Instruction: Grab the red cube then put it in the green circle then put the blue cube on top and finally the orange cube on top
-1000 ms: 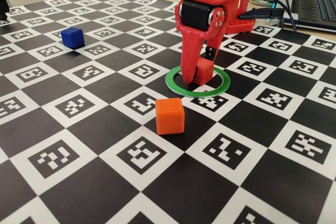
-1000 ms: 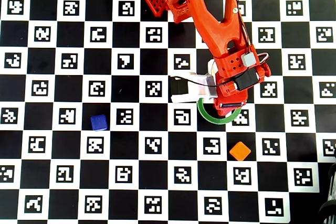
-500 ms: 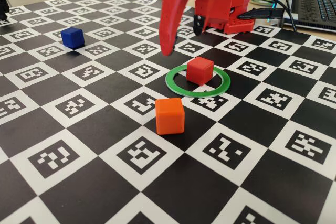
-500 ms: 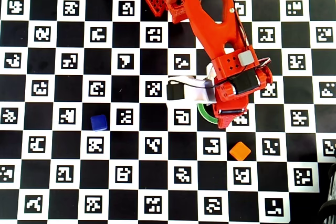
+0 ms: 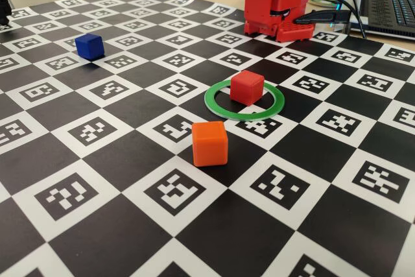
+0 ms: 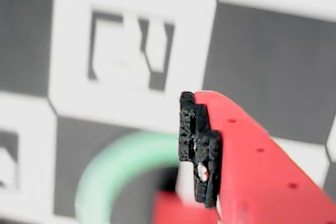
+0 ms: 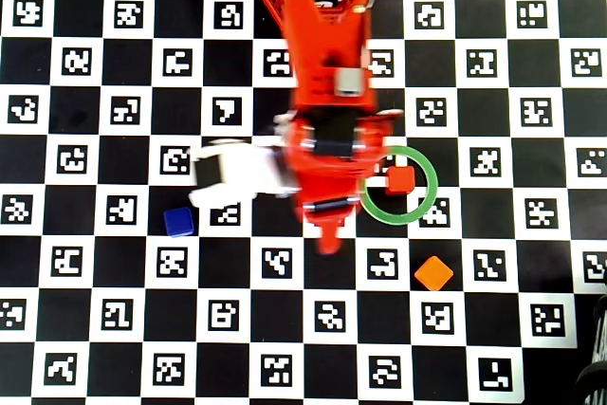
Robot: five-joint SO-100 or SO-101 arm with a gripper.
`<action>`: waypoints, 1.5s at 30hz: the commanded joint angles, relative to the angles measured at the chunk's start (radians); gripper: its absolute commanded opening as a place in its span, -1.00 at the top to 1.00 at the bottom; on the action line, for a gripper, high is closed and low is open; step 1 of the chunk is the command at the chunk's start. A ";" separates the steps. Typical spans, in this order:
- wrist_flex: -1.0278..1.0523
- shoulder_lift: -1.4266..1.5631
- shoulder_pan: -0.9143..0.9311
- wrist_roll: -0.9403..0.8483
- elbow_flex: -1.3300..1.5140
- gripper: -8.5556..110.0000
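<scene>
Gripper (image 7: 325, 234) looks empty, grip unclear; small red plastic cube (image 5: 247, 87) sits in flat green ring (image 5: 215, 106); small blue cube (image 5: 89, 46) and orange cube (image 5: 209, 143) wait.

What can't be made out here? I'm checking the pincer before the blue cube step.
- Pincer: motion-blurred in the overhead view, outside the fixed view; the wrist view shows one finger, so open or shut is unclear.
- Green circle: its left arc sits under the arm overhead; cut by the bottom edge and blurred at the wrist.
- Red cube: only a blurred sliver at the wrist view's bottom edge.
- Blue cube, orange cube: outside the wrist view.
</scene>
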 commanded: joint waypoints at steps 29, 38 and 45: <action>-0.252 -0.440 0.331 -0.199 -0.138 0.03; -0.344 -0.482 0.347 -0.215 -0.075 0.03; -0.390 -0.492 0.354 -0.221 -0.044 0.03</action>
